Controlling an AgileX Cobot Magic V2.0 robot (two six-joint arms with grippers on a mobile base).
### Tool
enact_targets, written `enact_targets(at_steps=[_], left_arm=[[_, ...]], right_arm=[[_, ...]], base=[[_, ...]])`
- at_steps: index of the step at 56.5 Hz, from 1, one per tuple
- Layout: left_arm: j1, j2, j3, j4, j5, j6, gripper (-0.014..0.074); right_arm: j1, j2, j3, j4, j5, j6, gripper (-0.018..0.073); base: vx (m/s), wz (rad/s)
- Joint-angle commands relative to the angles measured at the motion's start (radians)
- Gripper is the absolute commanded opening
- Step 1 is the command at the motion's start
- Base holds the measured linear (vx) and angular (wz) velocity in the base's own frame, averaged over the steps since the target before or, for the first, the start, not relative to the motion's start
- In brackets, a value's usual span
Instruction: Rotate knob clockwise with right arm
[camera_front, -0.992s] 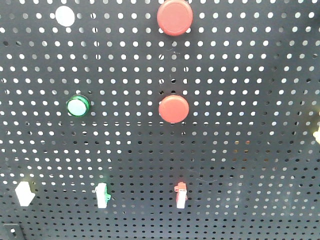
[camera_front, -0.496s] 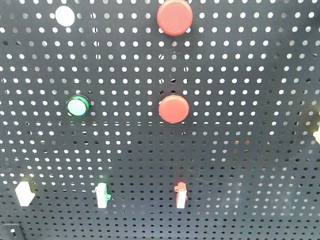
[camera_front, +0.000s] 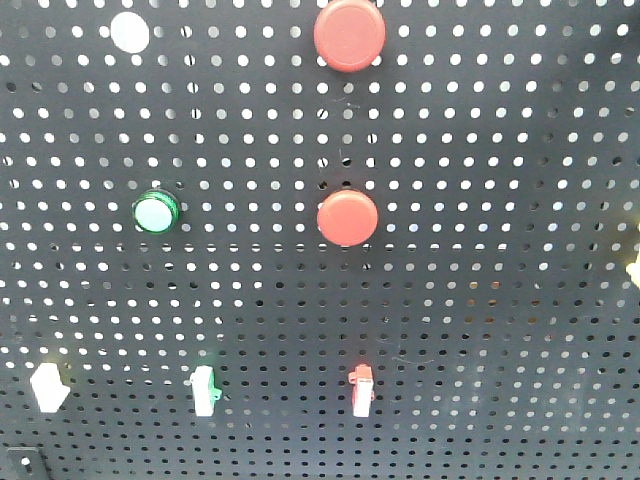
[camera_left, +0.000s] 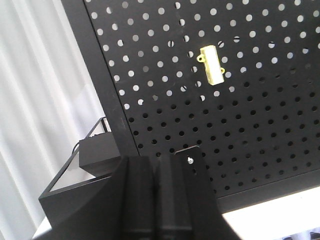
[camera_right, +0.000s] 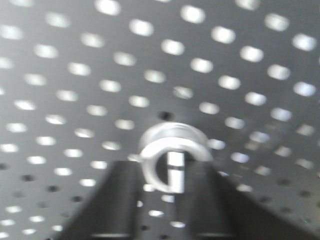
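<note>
In the right wrist view, the knob (camera_right: 172, 162) is a black dial with a silver ring and a white pointer bar standing about upright, mounted on the black pegboard (camera_right: 75, 75). My right gripper (camera_right: 167, 172) is open, its two dark fingers standing either side of the knob's lower part, just in front of it. The view is blurred, so I cannot tell whether they touch. My left gripper (camera_left: 156, 165) is shut and empty, low before the pegboard's left edge. Neither gripper nor the knob shows in the front view.
The front view shows the pegboard (camera_front: 500, 150) with two red round buttons (camera_front: 349, 34) (camera_front: 347, 217), a green lamp (camera_front: 156, 212), a white cap (camera_front: 130, 32) and small toggle switches (camera_front: 361, 389) along the bottom. A yellow switch (camera_left: 212, 65) and a black box (camera_left: 97, 152) show in the left wrist view.
</note>
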Motion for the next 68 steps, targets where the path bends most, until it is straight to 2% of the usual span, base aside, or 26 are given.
enact_targets(at_steps=[1, 12, 23, 37, 44, 48, 55, 62, 68], left_arm=[[-0.008, -0.017, 0.033, -0.005, -0.076, -0.004, -0.0006], [-0.008, -0.017, 0.033, -0.005, -0.076, -0.004, -0.0006], [-0.008, -0.017, 0.033, -0.005, -0.076, -0.004, -0.0006], [-0.008, -0.017, 0.033, -0.005, -0.076, -0.004, -0.0006], [-0.008, -0.017, 0.033, -0.005, -0.076, -0.004, -0.0006], [-0.008, -0.017, 0.033, -0.005, -0.076, -0.004, -0.0006], [-0.008, -0.017, 0.033, -0.005, -0.076, -0.004, -0.0006], [-0.008, -0.017, 0.033, -0.005, -0.076, -0.004, -0.0006], [-0.008, -0.017, 0.033, -0.005, -0.076, -0.004, -0.0006]], right_arm=[[-0.002, -0.016, -0.038, -0.102, -0.212, -0.029, 0.0432], [-0.002, -0.067, -0.037, -0.097, -0.194, -0.182, 0.0465], [-0.002, -0.132, -0.037, -0.096, -0.05, -0.354, 0.0465], [-0.002, -0.208, -0.037, -0.09, 0.076, -0.717, 0.0431], [-0.002, -0.232, -0.037, -0.039, 0.1, -0.945, 0.0344], [-0.002, -0.24, -0.036, -0.011, 0.131, -1.077, 0.0244], [-0.002, -0.251, -0.036, 0.033, 0.233, -1.261, -0.0003], [-0.002, -0.265, -0.033, 0.063, 0.278, -1.355, -0.0013], [-0.002, -0.304, 0.021, 0.082, 0.235, -1.413, -0.001]], base=[[0.0, 0.0], [0.0, 0.0], [0.0, 0.0], [0.0, 0.0], [0.0, 0.0], [0.0, 0.0], [0.0, 0.0], [0.0, 0.0], [0.0, 0.0]])
